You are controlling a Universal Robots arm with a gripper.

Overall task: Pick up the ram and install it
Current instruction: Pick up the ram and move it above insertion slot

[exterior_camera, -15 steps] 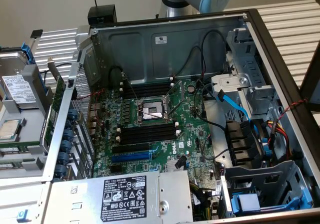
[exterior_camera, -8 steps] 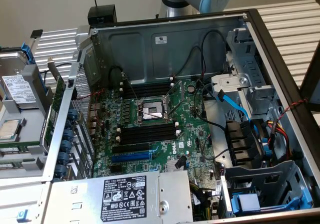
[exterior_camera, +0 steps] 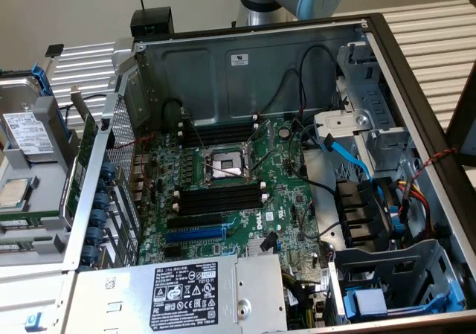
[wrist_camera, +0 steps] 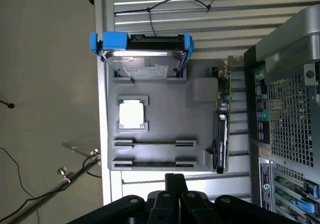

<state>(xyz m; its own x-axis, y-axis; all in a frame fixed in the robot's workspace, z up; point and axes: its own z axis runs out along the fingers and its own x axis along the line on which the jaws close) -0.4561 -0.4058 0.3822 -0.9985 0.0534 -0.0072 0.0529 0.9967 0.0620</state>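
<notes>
- Gripper (wrist_camera: 175,191): black body, smooth, faint sheen.
- Tray (wrist_camera: 160,92), just ahead of the gripper: grey plastic, matt.
- Ram (wrist_camera: 154,162), in the tray slot nearest the gripper: green circuit board seen edge-on, dull.
- Processor (wrist_camera: 132,114), beyond the ram: pale metal lid, satin.
- Hard drive (wrist_camera: 145,59), at the tray end farthest from the gripper: mirror-bright metal, white paper label, blue plastic bracket (wrist_camera: 100,42).
- Computer case (wrist_camera: 292,109), beside the tray: bare grey sheet metal, perforated.
- Table (wrist_camera: 200,9): ribbed pale metal.
</notes>
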